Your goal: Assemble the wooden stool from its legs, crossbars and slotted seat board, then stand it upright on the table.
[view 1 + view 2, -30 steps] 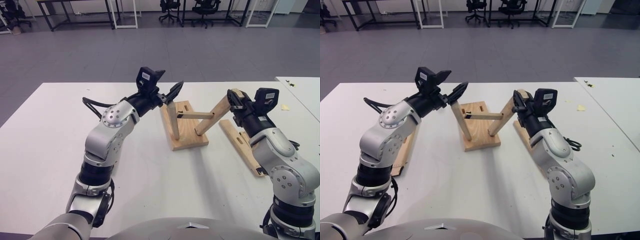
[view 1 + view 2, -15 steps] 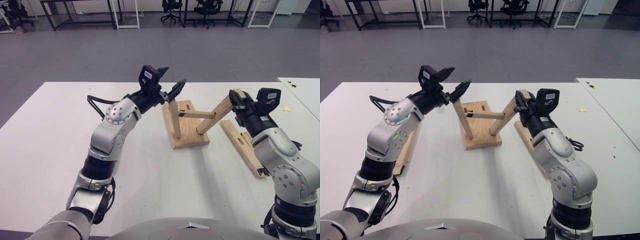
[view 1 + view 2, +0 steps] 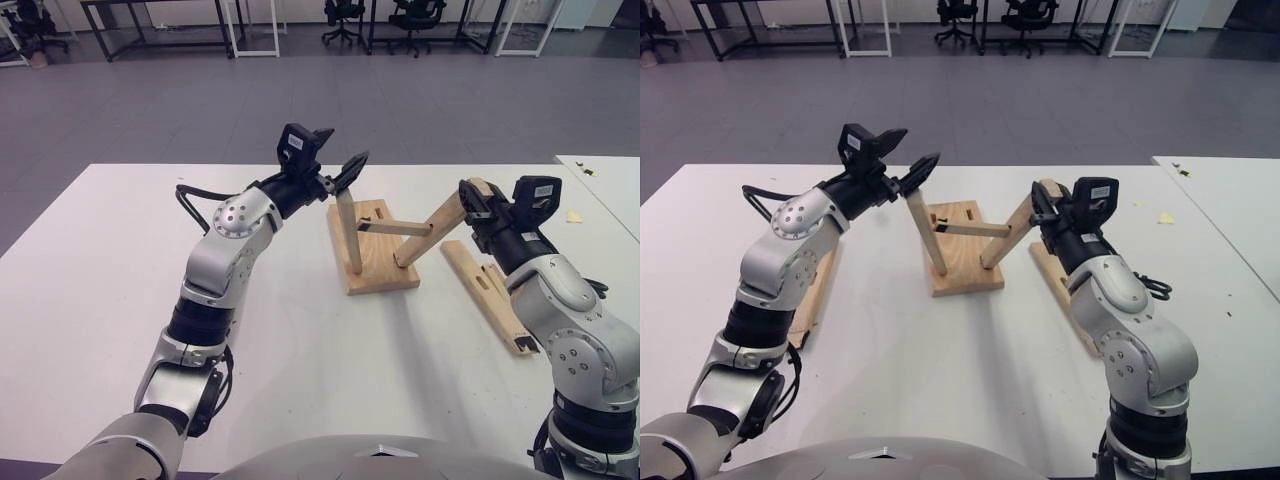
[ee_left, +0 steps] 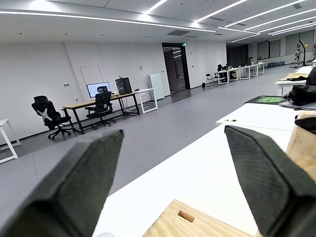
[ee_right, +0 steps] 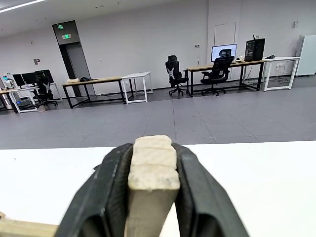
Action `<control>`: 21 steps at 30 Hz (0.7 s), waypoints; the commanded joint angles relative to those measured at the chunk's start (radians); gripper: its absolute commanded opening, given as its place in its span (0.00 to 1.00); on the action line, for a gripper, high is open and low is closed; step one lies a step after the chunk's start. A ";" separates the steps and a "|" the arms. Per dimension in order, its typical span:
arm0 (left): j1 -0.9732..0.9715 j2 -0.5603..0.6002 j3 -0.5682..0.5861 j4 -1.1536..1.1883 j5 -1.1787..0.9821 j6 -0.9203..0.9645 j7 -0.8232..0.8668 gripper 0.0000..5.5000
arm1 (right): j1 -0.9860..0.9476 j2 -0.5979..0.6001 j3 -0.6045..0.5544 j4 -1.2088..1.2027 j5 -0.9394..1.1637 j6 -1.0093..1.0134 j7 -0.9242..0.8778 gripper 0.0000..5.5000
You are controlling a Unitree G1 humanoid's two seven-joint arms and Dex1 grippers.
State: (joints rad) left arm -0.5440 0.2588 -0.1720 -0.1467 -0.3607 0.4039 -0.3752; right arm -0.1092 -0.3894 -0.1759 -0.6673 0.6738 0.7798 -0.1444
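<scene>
Roughly midway — right claw (image 3: 472, 200) is clenching a slanted leg (image 3: 425, 232) at the seat board (image 3: 385, 278), frame centre; left claw (image 3: 342, 158) is hovering released; more pieces (image 3: 487, 290) are lying unfitted, right.

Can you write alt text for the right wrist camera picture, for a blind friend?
The right gripper clamps the end of a wooden stool leg between two black fingers, seen close up. Beyond lie a white table and a large room with desks and office chairs.
</scene>
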 commanded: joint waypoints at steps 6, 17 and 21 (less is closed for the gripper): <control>0.102 0.005 -0.073 0.157 0.103 0.071 0.013 0.68 | 0.108 -0.140 0.159 0.048 -0.149 0.083 0.075 0.23; 0.069 -0.021 -0.106 0.067 0.078 0.088 0.006 0.68 | 0.047 0.013 0.071 0.035 -0.031 0.051 0.070 0.30; 0.059 -0.019 -0.111 0.057 0.079 0.084 0.002 0.68 | -0.002 0.079 0.013 0.033 0.027 0.049 0.063 0.44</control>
State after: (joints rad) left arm -0.5542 0.2326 -0.2146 -0.1514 -0.3258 0.3887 -0.3488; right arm -0.0712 -0.3365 -0.1531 -0.6323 0.6606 0.8156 -0.0985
